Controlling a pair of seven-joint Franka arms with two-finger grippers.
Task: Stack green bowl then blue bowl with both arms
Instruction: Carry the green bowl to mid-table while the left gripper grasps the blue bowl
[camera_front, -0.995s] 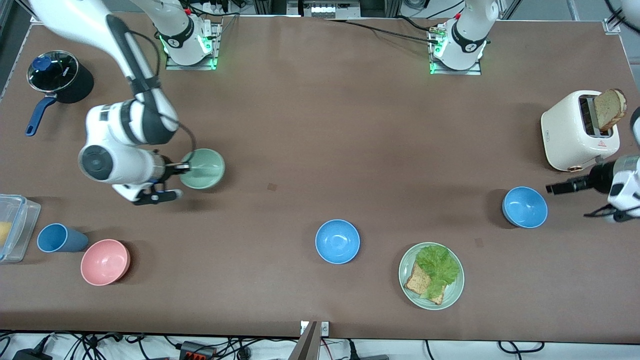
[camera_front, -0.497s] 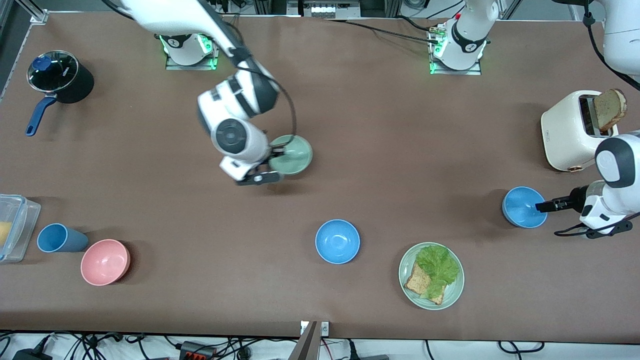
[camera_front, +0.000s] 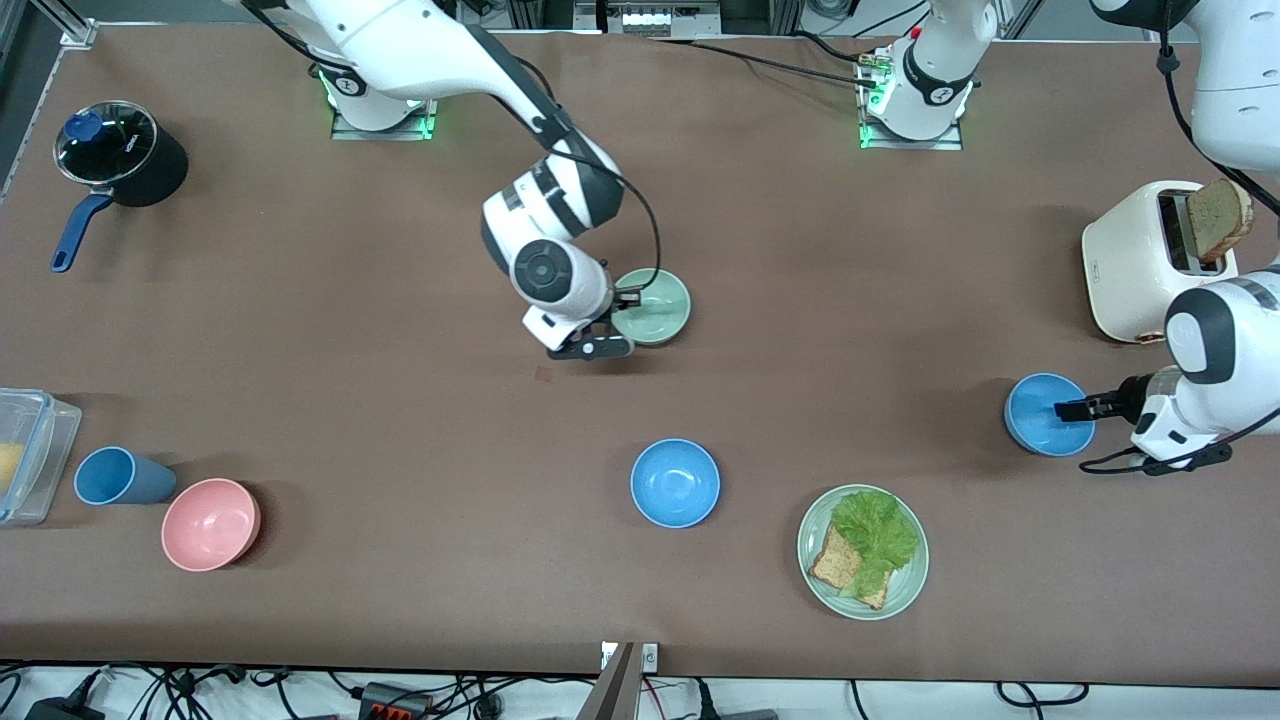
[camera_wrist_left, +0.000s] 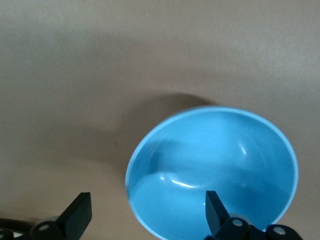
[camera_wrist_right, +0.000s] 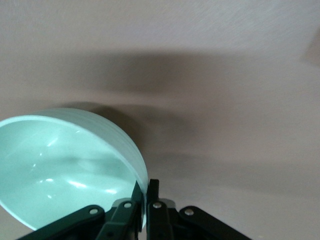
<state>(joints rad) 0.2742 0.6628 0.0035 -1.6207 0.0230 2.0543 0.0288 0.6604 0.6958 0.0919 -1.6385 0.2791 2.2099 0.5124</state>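
Since a second ago the right gripper (camera_front: 630, 297) has been carrying the green bowl (camera_front: 655, 306) from the right arm's end of the table toward the middle, and the left gripper (camera_front: 1062, 409) has come down from beside the toaster (camera_front: 1150, 262) to the blue bowl (camera_front: 1040, 415). The right gripper's fingers (camera_wrist_right: 142, 192) are pinching the green bowl's (camera_wrist_right: 60, 165) rim, one pad inside and one outside, with the bowl's body reaching away from the fingertips and its mouth facing up, tilted a little; being round, it is showing no long axis. It is probably hanging just above the table (camera_front: 800, 250), though its height is hard to judge. The left gripper's fingers (camera_wrist_left: 214, 212) are standing spread apart, straddling the rim of the blue bowl (camera_wrist_left: 215, 165), one inside, one outside, not closing on it. That bowl is sitting upright at the left arm's end, nearer the front camera than the toaster. A second blue bowl (camera_front: 675, 483) is lying nearer the camera than the green one.
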